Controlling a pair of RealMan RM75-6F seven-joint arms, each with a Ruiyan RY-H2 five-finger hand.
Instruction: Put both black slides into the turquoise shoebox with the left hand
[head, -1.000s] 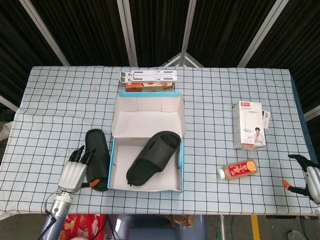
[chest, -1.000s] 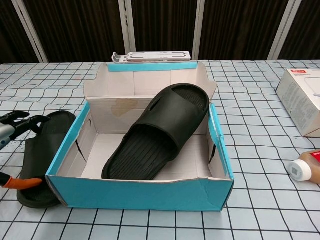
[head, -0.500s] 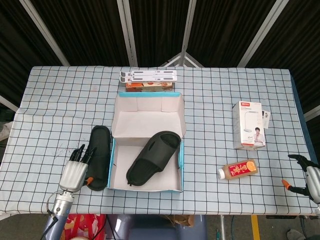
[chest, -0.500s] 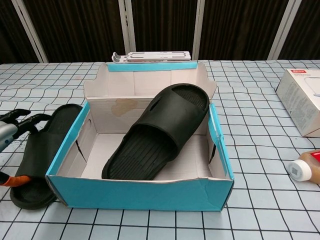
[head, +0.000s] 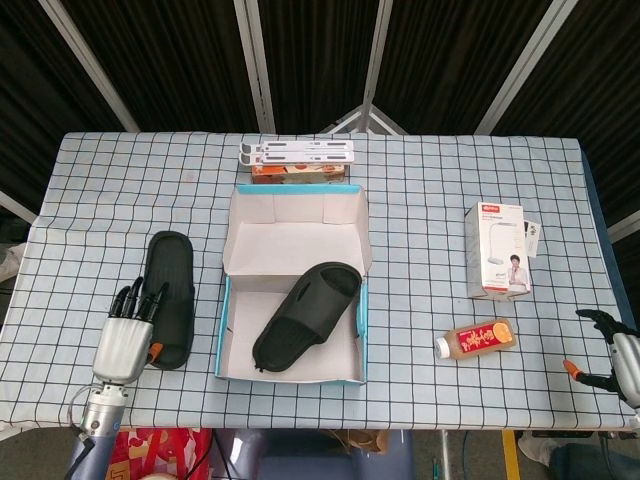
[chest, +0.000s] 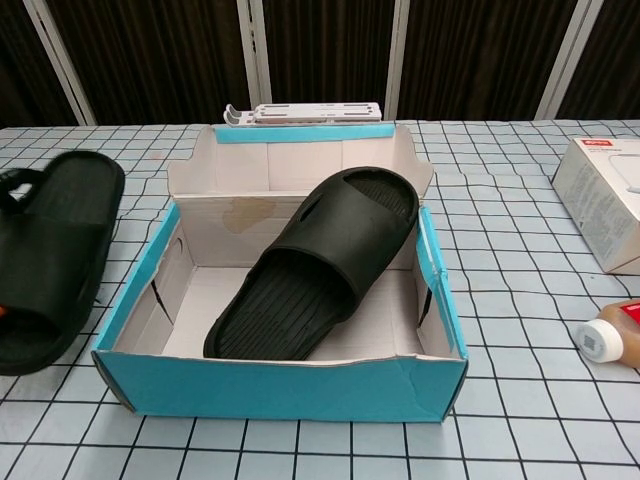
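Observation:
The turquoise shoebox (head: 290, 378) (chest: 280, 388) stands open in the middle of the table. One black slide (head: 305, 315) (chest: 310, 270) lies slanted inside it, its toe end propped on the right wall. The second black slide (head: 172, 290) (chest: 55, 250) is outside, left of the box; it looks large and blurred in the chest view, raised off the cloth. My left hand (head: 125, 335) grips its near end, fingers over the sole's edge. My right hand (head: 615, 355) hovers at the table's front right edge, fingers apart and holding nothing.
A white product box (head: 498, 250) (chest: 610, 200) stands right of the shoebox. An orange-labelled bottle (head: 478, 340) (chest: 608, 340) lies in front of it. Behind the shoebox a white folding stand (head: 298, 152) (chest: 300, 113) rests on a small orange carton (head: 298, 172).
My left hand has carried the outer slide up and to the left, away from the shoebox's wall. The slide in the box and the right hand have not moved.

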